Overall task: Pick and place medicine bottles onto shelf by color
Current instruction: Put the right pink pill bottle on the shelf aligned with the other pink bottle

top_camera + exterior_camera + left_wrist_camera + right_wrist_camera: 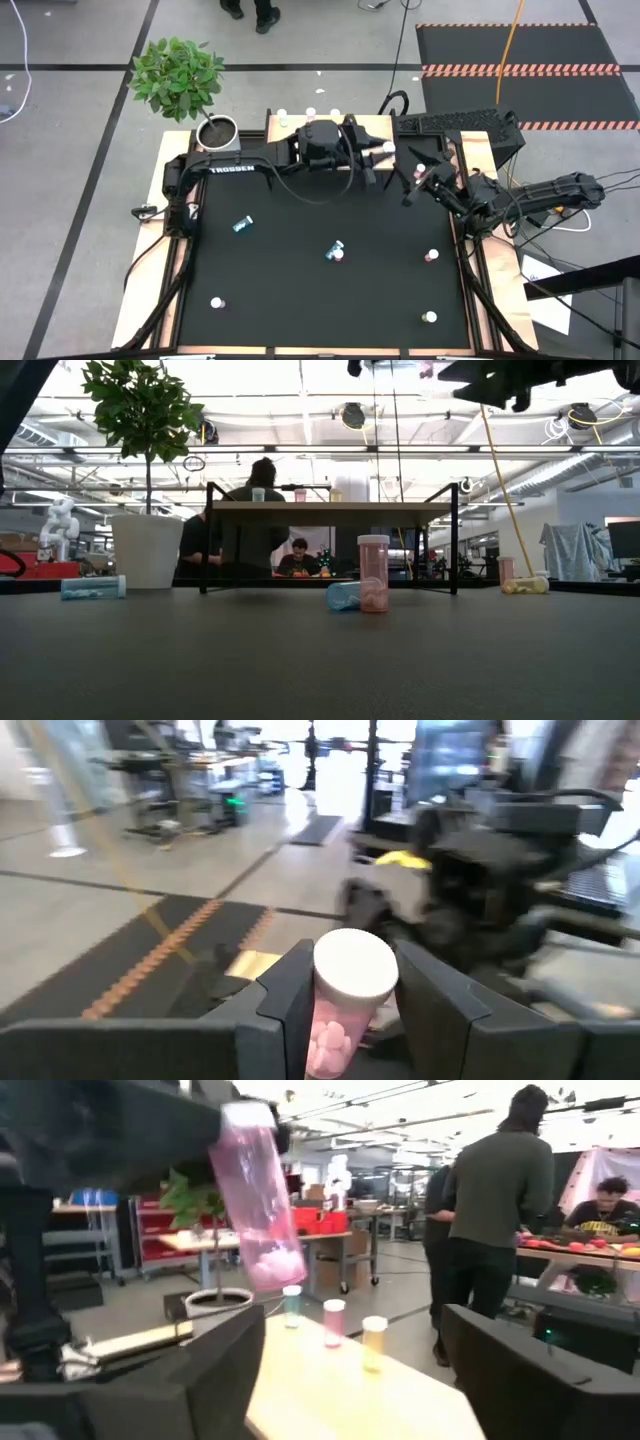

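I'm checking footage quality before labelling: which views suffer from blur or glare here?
Left wrist view: the background is smeared, though the pink bottle between the left gripper fingers stays fairly crisp. Right wrist view: soft overall, with the pink bottle blurred. Low view: ceiling lights blow out behind the shelf. High view: evenly lit, sharp.

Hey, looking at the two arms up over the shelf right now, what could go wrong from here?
1. The left gripper holds a pink bottle close to the right gripper, whose fingers stand open; the arms could bump.
2. In the right wrist view the pink bottle hangs tilted, so it may topple when set on the shelf.
3. It could knock over the green bottle, small pink bottle or yellow bottle already standing there.
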